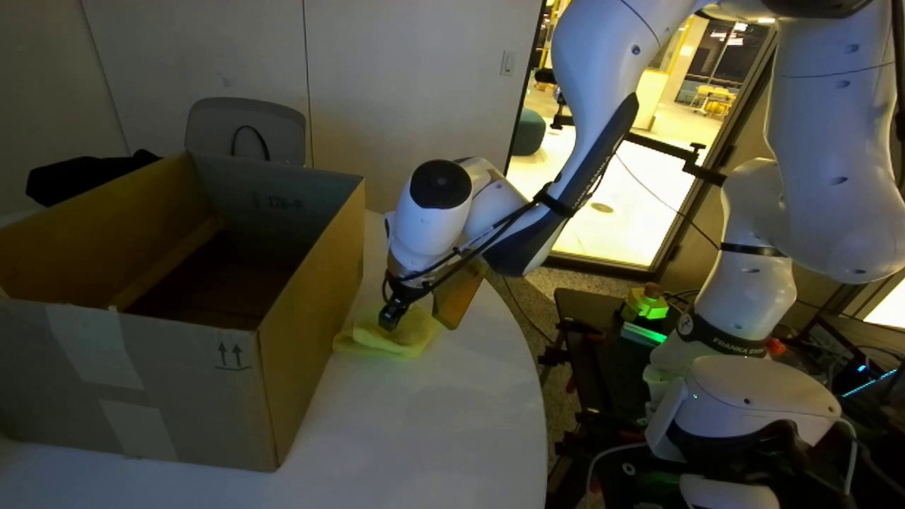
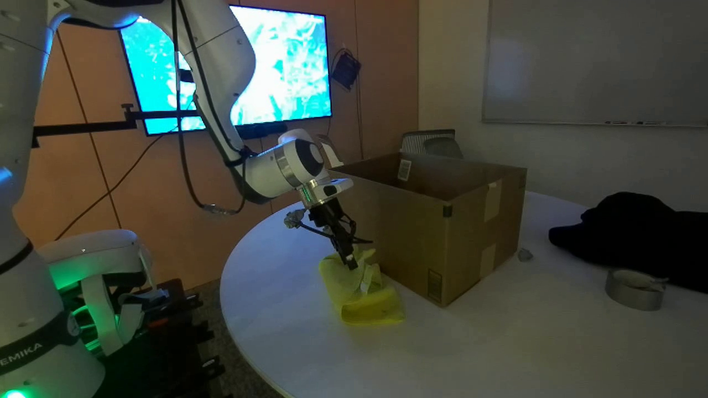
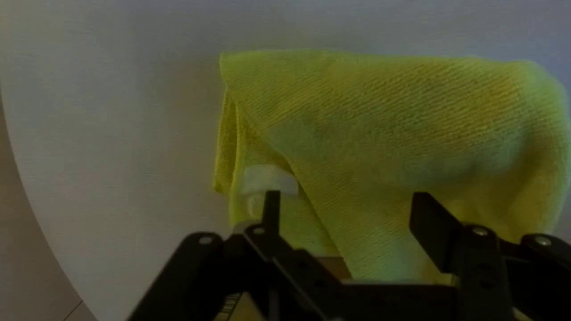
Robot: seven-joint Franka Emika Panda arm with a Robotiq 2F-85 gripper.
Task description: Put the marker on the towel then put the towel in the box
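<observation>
- Towel [image 1: 401, 344], in an exterior view, lies folded on the table [image 1: 424, 431], just beside the box [image 1: 205, 382]; whether they touch, I cannot tell. My gripper [image 1: 389, 322] points down at the towel, outside the box. A chair [image 1: 212, 134] stands beyond the box.
- In an exterior view, a black bundle [image 2: 636, 237] and a roll [image 2: 633, 293] lie apart from the box.
- In the wrist view, my fingers [image 3: 271, 209] are spread wide over the towel.

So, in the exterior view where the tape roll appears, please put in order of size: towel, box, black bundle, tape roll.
Largest to smallest:
Box
Black bundle, cut by the picture's edge
Towel
Tape roll
</observation>
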